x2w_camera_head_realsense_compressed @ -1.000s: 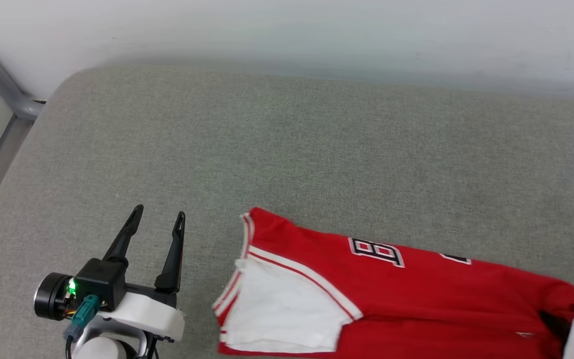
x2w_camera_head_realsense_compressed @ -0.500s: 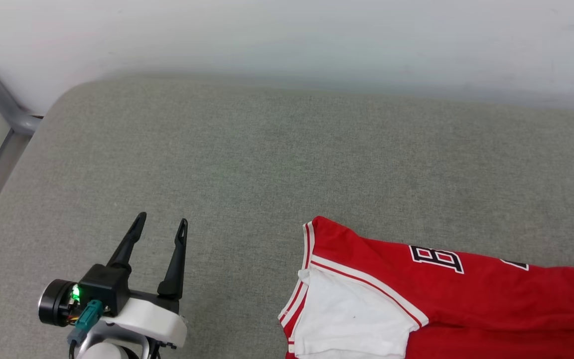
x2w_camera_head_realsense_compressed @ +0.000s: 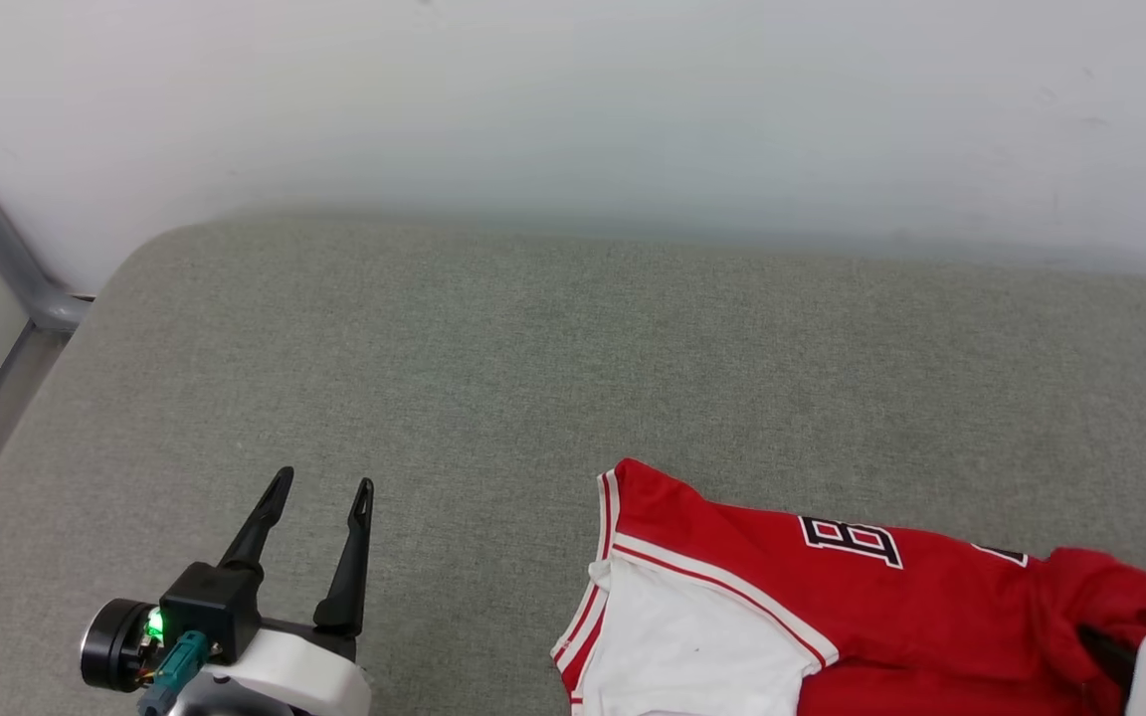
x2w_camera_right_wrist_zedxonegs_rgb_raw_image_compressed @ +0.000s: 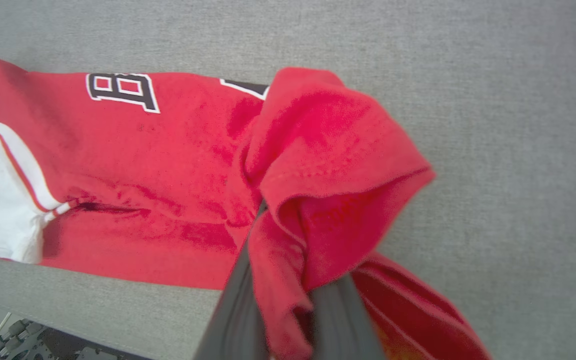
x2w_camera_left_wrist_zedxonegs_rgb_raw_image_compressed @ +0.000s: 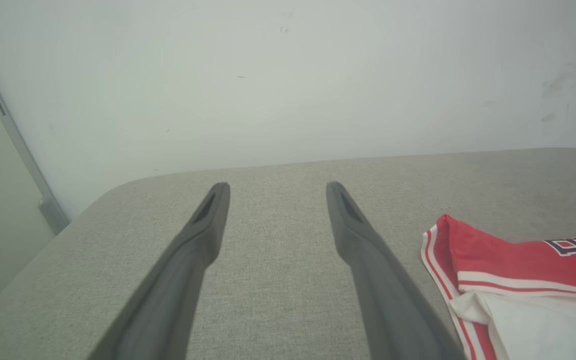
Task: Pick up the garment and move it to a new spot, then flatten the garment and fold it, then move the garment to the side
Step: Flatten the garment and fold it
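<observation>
Two grippers: L gripper hangs wide open, empty, over grey pad; R gripper clamps bunched red edge of garment, which lies at pad's near right; fabric judged light, limp, non-fragile, so grip at hem/corners, not mid-panel.

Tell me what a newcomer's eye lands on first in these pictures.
The red garment, with its white sleeve and black-and-white lettering, stands out most, lying at the lower right of the grey cushion in the head view. Its right end is bunched up in the right end effector, which is shut on the cloth. The left end effector sits open and empty at the lower left, apart from the garment.
</observation>
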Robot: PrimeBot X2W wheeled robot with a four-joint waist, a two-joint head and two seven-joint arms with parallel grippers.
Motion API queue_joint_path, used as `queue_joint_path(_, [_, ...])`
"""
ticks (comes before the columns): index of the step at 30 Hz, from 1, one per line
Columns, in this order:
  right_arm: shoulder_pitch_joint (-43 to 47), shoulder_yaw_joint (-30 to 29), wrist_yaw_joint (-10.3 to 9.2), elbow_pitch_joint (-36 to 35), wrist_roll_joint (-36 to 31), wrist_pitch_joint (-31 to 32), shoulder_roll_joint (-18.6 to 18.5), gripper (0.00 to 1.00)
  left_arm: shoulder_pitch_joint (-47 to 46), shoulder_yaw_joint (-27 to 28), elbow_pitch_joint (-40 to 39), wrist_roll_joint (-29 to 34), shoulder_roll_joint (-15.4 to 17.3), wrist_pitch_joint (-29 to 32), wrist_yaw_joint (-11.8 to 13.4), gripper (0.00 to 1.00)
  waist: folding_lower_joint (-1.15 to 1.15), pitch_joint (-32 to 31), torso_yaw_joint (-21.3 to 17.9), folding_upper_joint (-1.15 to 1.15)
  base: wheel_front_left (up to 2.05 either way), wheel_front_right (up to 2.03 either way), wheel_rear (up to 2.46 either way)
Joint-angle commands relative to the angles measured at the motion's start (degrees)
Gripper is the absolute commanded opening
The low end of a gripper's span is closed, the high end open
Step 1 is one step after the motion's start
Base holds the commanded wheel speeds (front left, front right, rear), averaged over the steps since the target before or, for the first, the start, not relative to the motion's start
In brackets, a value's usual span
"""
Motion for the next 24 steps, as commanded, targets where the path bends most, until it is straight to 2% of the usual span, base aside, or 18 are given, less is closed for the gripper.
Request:
queue_joint_path(1, [0.6, 0.7, -0.05, -2.0, 0.9, 1.5, 1.4, 0.0, 0.4, 0.3, -0.2, -0.2, -0.1, -0.3, -0.3, 1.0, 0.0, -0.4, 0.2, 0.0, 0.0, 0.0, 0.0])
queue_joint_path(9, [0.1, 3.8, -0.05, -10.9, 4.2, 9.3, 9.9, 0.0, 1.3, 0.9, -0.6, -0.1, -0.9, -0.3, -0.3, 1.0, 0.0, -0.5, 1.7, 0.0, 0.0, 0.0, 0.0])
queue_joint_path(16, [-2.6, 6.6, -0.05, -13.4, 4.7, 12.5, 18.0, 0.0, 1.0, 1.6, -0.4, 0.2, -1.3, -0.3, -0.5, 1.0, 0.0, 0.1, 3.5, 0.0, 0.0, 0.0, 0.0])
queue_joint_path(19, [-3.8, 7.9, -0.04, -12.8, 5.0, 12.5, 20.1, 0.0, 0.8, 2.1, -0.3, 0.3, -1.4, -0.3, -0.7, 1.0, 0.0, 0.3, 4.2, 0.0, 0.0, 0.0, 0.0])
queue_joint_path(24, [-5.6, 9.4, -0.04, -9.9, 4.3, 9.6, 21.1, 0.0, 0.4, 2.4, -0.1, 0.7, -1.8, -0.3, -0.9, 1.0, 0.0, 0.6, 5.4, 0.0, 0.0, 0.0, 0.0])
